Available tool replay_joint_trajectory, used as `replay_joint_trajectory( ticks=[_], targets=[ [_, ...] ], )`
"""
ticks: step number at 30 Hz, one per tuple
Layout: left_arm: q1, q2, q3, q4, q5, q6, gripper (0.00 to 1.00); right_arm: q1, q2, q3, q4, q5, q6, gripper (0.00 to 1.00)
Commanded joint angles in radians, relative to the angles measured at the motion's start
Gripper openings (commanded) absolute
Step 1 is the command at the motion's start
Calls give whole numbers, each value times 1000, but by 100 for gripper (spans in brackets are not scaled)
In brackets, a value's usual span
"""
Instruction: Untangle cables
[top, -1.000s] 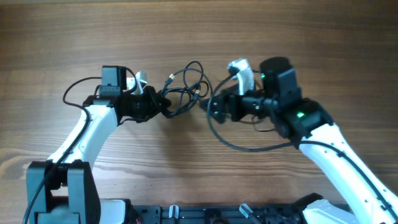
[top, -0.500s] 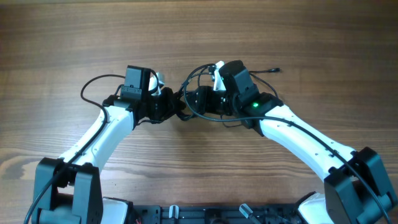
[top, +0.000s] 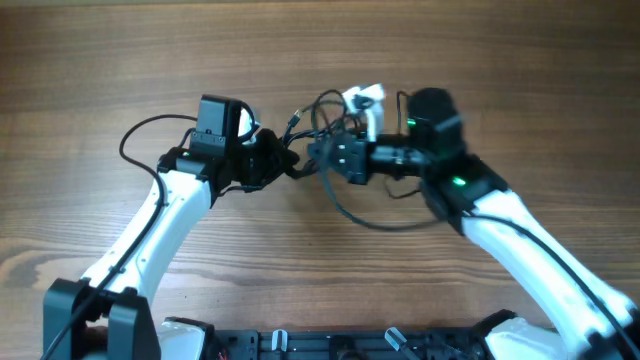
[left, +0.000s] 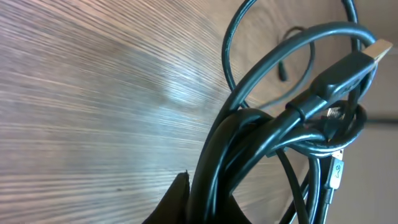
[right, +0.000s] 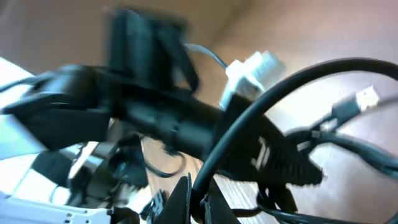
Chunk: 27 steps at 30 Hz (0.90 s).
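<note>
The left arm (top: 165, 215) wore a long white shell that rose from a black base block (top: 105, 310) and ended in black joint housings. A boxy black camera module (top: 222, 122) sat on its wrist beside a small white fitting (top: 246, 127), and a thin black wire (top: 140, 130) looped out from that wrist. The right arm (top: 520, 235) matched it, with a white shell, a rounded black joint housing (top: 435, 110) and small green lights (top: 459, 183). A white fitting (top: 364, 100) sat near its wrist. The left gripper (top: 285, 165) and right gripper (top: 322, 158) were matte black.
</note>
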<state>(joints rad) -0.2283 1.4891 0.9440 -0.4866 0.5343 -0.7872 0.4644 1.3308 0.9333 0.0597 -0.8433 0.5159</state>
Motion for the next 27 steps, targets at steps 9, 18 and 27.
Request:
replay_joint_trajectory(
  ticks=[9, 18, 27],
  targets=[
    [37, -7, -3, 50, -26, 98, 92, -47, -214, 84, -51, -234, -205, 4],
    [156, -17, -3, 33, 222, 148, 87, -47, -214, 84, 169, -335, -129, 4],
    [153, -16, -33, -124, 31, 208, 81, -247, -214, 84, 517, -27, 52, 4]
  ],
)
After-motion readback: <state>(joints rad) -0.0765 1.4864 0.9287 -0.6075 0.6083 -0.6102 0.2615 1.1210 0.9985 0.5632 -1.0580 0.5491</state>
